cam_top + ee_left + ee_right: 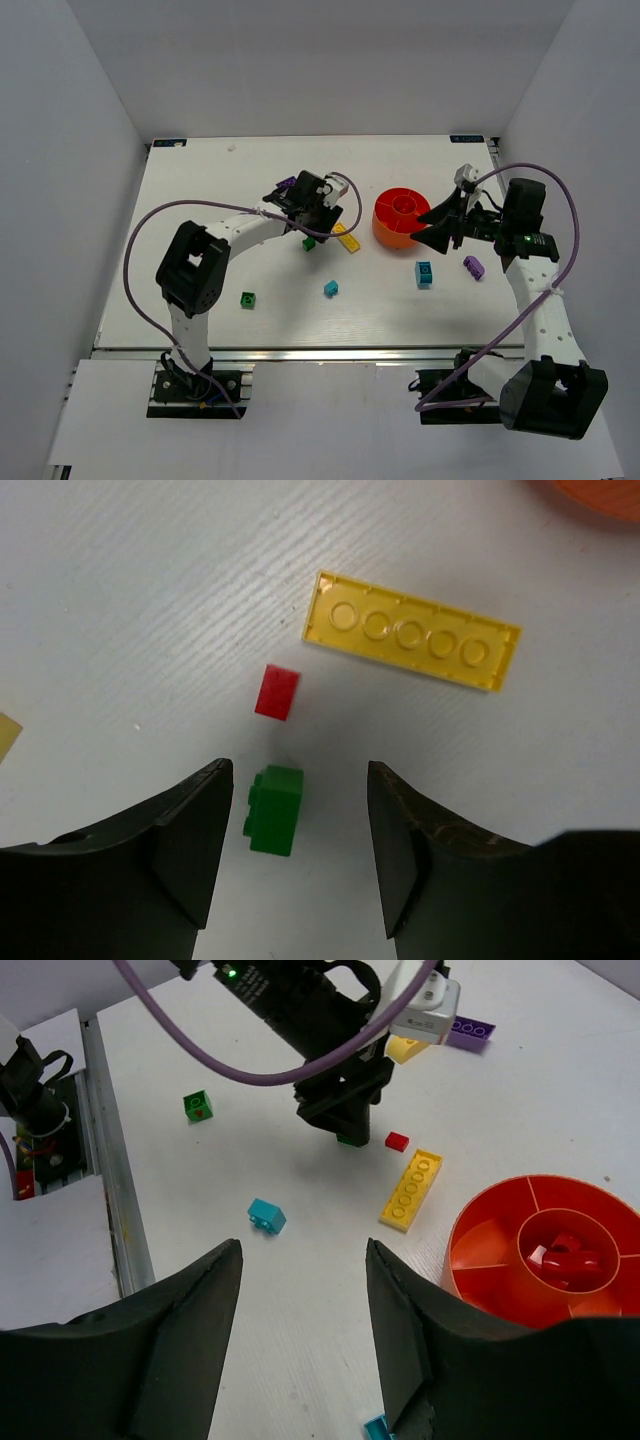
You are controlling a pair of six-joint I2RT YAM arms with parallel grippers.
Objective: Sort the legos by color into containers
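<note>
— Where do we find the left gripper?

— Down over the table, jaws apart, with a small green brick lying between them. We see a strip of bare table on each side of the brick, so nothing is gripped. Whether the fingertips reach down to the brick's level, we cannot say from this angle.

— And around it?

— A tiny red brick sits just beyond the green one. A long yellow plate lies past that, toward the bowl.

— The right gripper?

— It hangs just beside the bowl, on the right arm's side, with its jaws spread and empty.

— What does the bowl hold?

— We make out red bricks in its round middle compartment.

— The rest of the legos?

— Loose on the table. A second green brick lies near the left arm and a teal brick lies mid-table. A larger teal brick and a purple brick lie on the near side of the bowl. A purple plate lies behind the left gripper.
</note>
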